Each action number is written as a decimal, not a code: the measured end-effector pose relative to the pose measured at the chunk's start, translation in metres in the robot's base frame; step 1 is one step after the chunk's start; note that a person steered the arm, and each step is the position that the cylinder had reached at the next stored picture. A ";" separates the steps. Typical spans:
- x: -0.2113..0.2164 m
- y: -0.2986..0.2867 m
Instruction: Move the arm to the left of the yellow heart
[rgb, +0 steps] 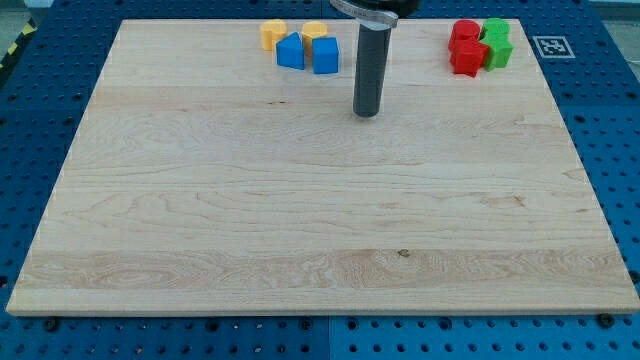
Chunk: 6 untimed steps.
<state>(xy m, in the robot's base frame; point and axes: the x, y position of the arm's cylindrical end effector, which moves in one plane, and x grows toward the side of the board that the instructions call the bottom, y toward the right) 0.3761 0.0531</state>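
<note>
Two yellow blocks lie at the view's top edge of the wooden board (200, 200). The left yellow block (273, 33) looks like the heart; the right yellow block (315, 29) is partly hidden behind a blue block, so its shape is unclear. My tip (367, 113) rests on the board, below and to the right of both yellow blocks. It is a short way right of the blue cube (325, 55) and touches no block.
A second blue block (290, 51) sits just below the left yellow block. Two red blocks (464, 46) and two green blocks (497, 42) cluster at the top right. The board's top edge runs close behind all the blocks.
</note>
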 end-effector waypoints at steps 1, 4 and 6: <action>0.000 0.000; 0.073 0.000; 0.084 -0.011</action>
<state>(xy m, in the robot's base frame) 0.4599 0.0416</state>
